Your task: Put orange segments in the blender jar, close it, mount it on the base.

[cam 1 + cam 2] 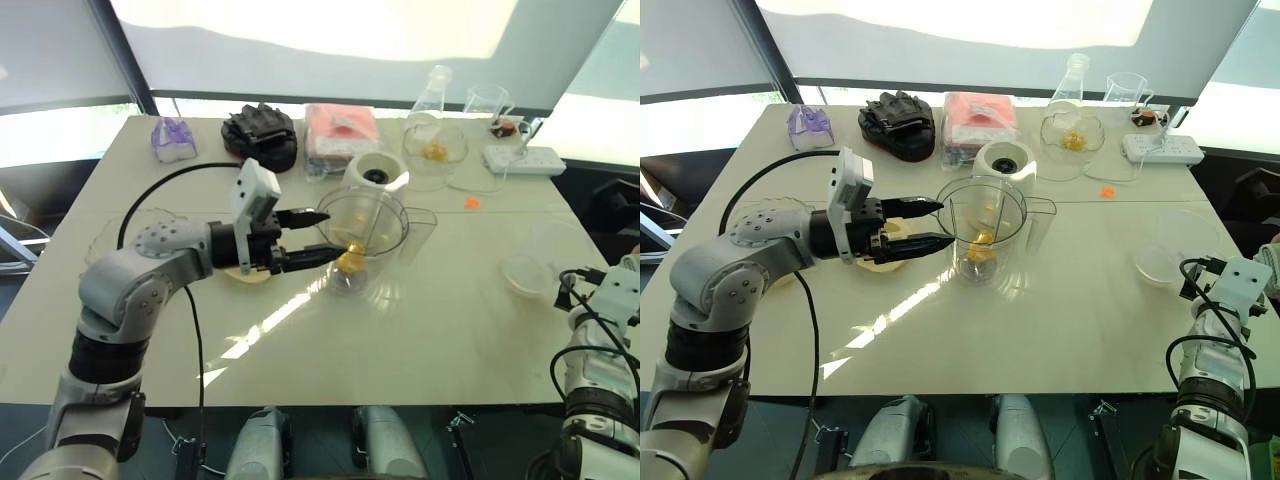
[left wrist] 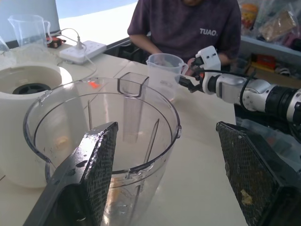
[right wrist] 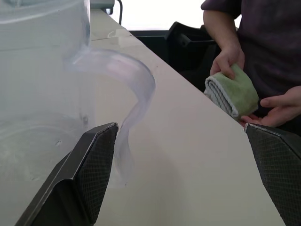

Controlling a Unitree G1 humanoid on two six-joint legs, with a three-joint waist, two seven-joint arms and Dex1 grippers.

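The blender jar [image 1: 362,243] stands upright mid-table just before the base [image 1: 375,177], with orange segments [image 1: 350,261] lying at its bottom. The left gripper [image 1: 315,238] hovers spread at the jar's rim, holding nothing; the right gripper [image 3: 188,174] is likewise spread and empty near the table's right edge. Risk: a careless sweep by the left fingers could tip the jar and spill the fruit.

Two head eyes are looking down over the cream table [image 1: 420,330]; both wrist cameras are sitting close, facing the seated person [image 2: 188,28].
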